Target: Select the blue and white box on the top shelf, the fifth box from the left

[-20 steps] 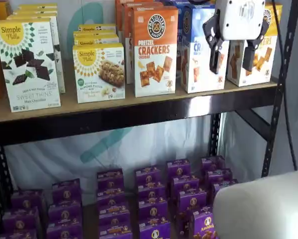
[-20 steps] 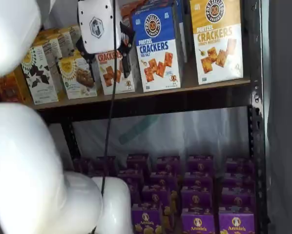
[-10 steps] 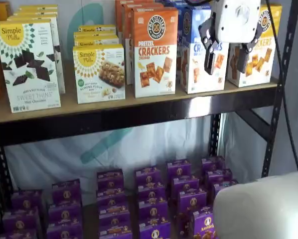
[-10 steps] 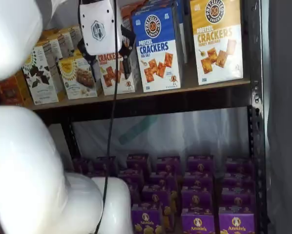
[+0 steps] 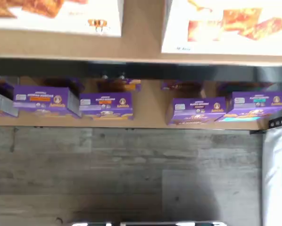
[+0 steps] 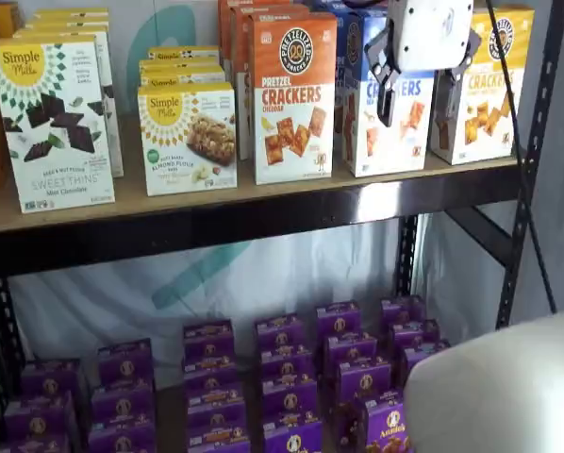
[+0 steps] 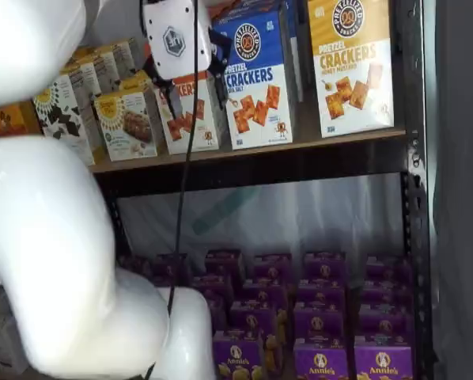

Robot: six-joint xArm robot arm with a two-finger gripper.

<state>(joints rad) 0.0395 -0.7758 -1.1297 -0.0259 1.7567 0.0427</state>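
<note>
Gripper (image 6: pixel 422 87) has climbed slightly and drifted left, fingers spread and empty, now framing the blue and white box (image 6: pixel 388 113) standing on the top shelf (image 6: pixel 263 222). You're not lined up yet; rise and turn to the box next, I'd say.

My gripper (image 6: pixel 417 85) covered the top of the blue box (image 6: pixel 388 142). Wrist view cut both cracker boxes (image 5: pixel 226 26) off, and the purple boxes' (image 5: pixel 105 104) print blurred.
</note>
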